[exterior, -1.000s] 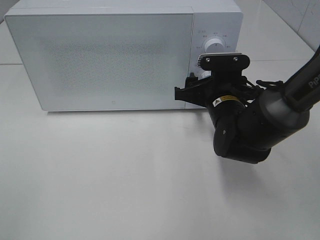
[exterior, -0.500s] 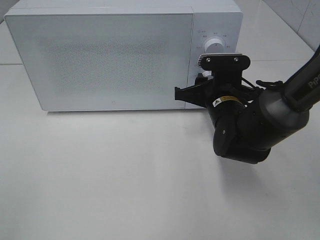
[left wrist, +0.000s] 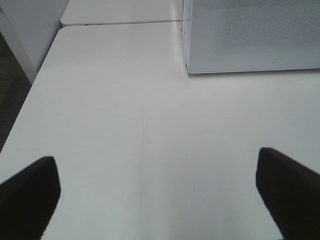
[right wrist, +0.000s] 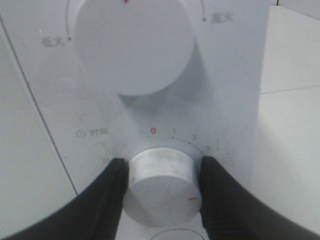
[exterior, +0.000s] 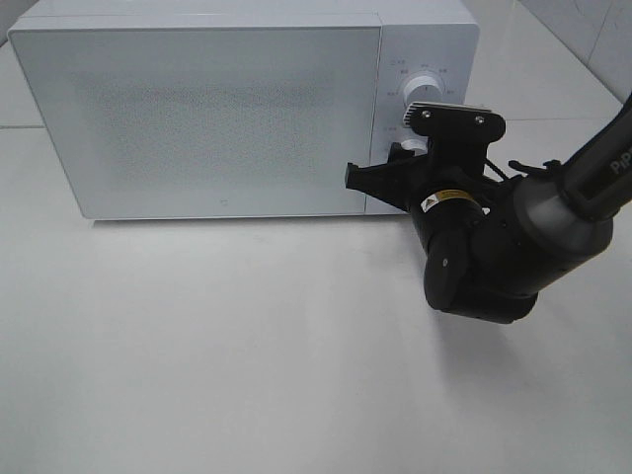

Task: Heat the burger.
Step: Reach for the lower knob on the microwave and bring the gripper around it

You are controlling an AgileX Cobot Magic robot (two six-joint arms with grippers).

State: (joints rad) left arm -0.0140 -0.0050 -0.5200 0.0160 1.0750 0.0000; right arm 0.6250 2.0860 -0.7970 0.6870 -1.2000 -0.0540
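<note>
White microwave (exterior: 217,109) (door shut); right gripper (right wrist: 162,200) pinching knob (right wrist: 161,175)

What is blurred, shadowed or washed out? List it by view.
Exterior high: even light, faint shadow under the right arm. Left wrist: left claw dark and blurred, table washed pale. Right wrist: lower knob soft, right claw blurred beside it.

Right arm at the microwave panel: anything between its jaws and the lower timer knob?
Nothing visible. The jaws of the right gripper press the timer knob from both sides. The microwave door is shut; the burger shows in no view.
</note>
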